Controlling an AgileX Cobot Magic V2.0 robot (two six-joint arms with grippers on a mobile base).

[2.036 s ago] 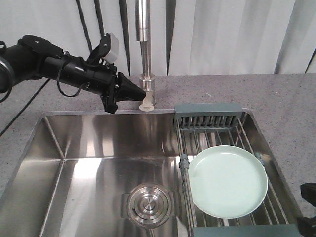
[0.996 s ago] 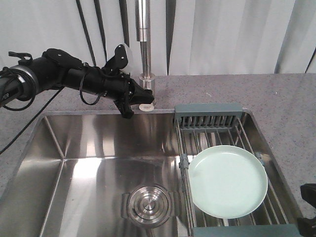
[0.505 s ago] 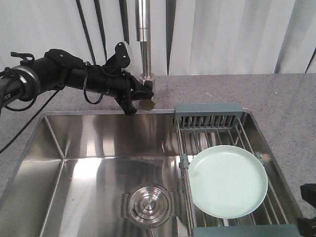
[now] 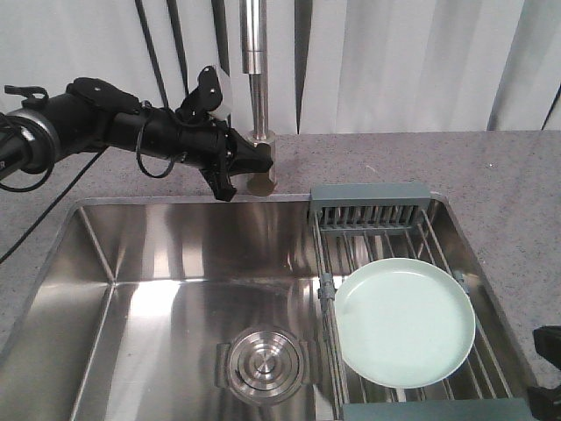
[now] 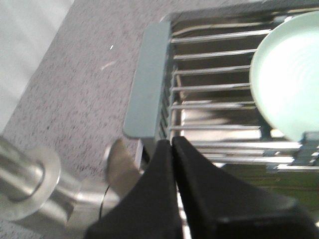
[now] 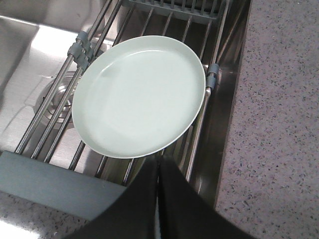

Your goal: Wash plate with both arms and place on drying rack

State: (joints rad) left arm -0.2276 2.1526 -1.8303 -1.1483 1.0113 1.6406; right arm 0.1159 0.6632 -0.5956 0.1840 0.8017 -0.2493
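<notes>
plate flat on drying rack; my left end effector pinched closed, empty, at tap base; right end effector closed, empty; careless swing could knock tap

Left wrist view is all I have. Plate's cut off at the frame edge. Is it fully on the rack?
Observer: Yes. In the front view the whole plate lies flat on the rods of the drying rack, over the right side of the sink.
Operator: Where's the right tool?
Observer: The right wrist view shows the right tool shut and empty, with its tip at the plate's near rim. I cannot tell if it touches.
Operator: And my left tool, seen from outside?
Observer: In the front view the left tool is shut, right against the base of the faucet, behind the sink's back edge.
</notes>
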